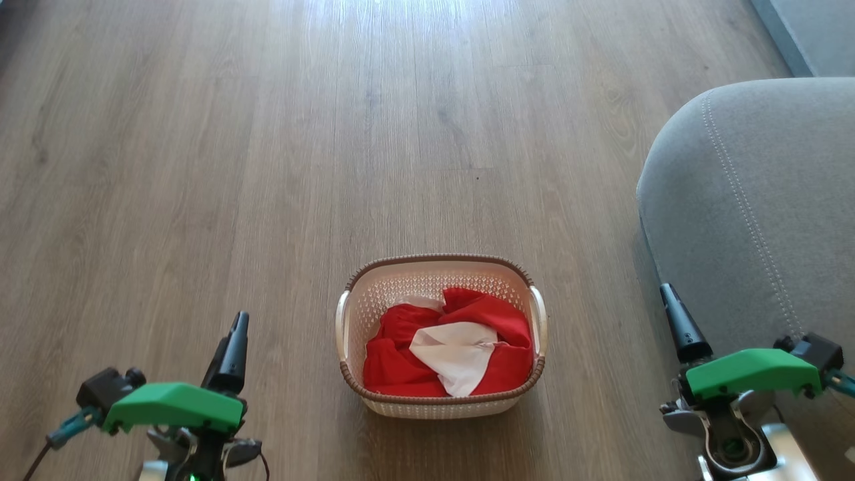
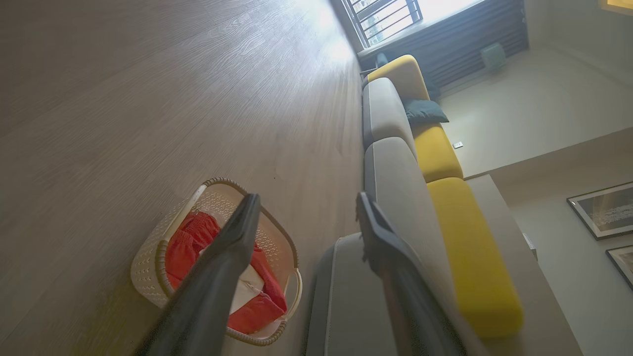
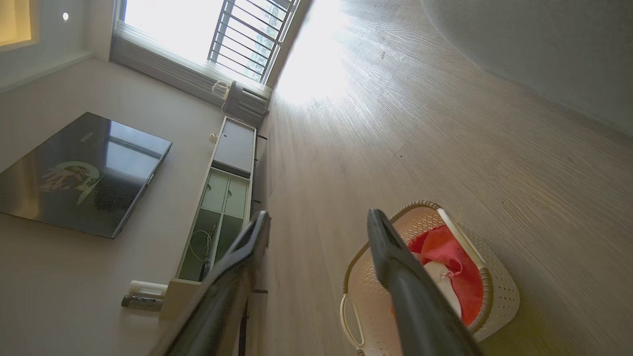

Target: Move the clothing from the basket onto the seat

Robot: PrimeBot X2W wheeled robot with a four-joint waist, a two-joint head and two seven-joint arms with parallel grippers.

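The cream basket with its brown rim stands on the wooden floor just ahead of me. Inside lies the crumpled red clothing, a white part on top. The grey seat rises to the right of the basket. My left gripper hovers low on the left, well clear of the basket; its fingers stand apart with nothing between them. My right gripper hangs in front of the seat's edge, its fingers spread too. From the wrists I also see the basket, the clothing and the seat.
Bare wood floor stretches beyond and left of the basket. Yellow back cushions and a dark pillow run along the sofa. Across the room a low cabinet stands under a wall television, with a window at the far end.
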